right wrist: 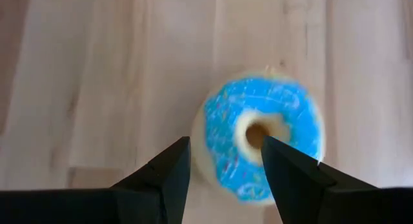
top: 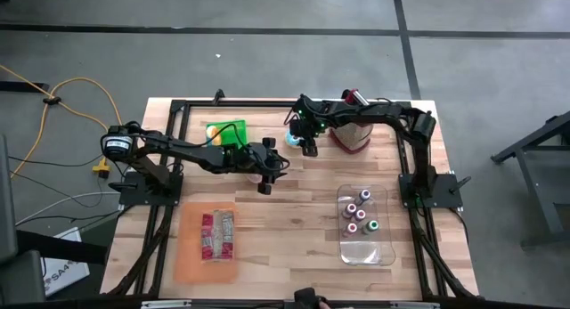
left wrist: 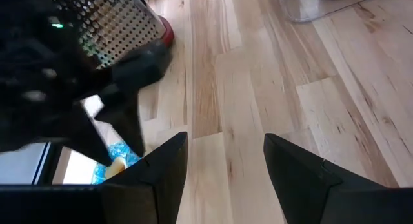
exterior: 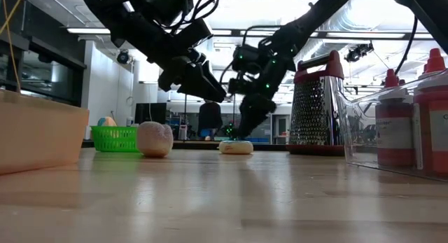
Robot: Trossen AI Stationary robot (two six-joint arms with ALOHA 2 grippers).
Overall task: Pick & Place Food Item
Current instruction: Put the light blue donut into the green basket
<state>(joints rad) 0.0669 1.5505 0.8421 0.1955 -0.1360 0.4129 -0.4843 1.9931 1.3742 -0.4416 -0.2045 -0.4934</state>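
Note:
A blue-iced donut lies flat on the wooden table, toward the far side, between a green basket and a metal grater. My right gripper hangs open just above the donut, pointing steeply down, with the ring showing between and beyond its fingers; it touches nothing. My left gripper stands open over the middle of the table, above a pale round food item, with nothing between its fingers.
An orange tray with wrapped food lies at the near left. A clear bin holding small bottles sits at the near right. The basket and the grater flank the donut. Bare wood lies in the near middle.

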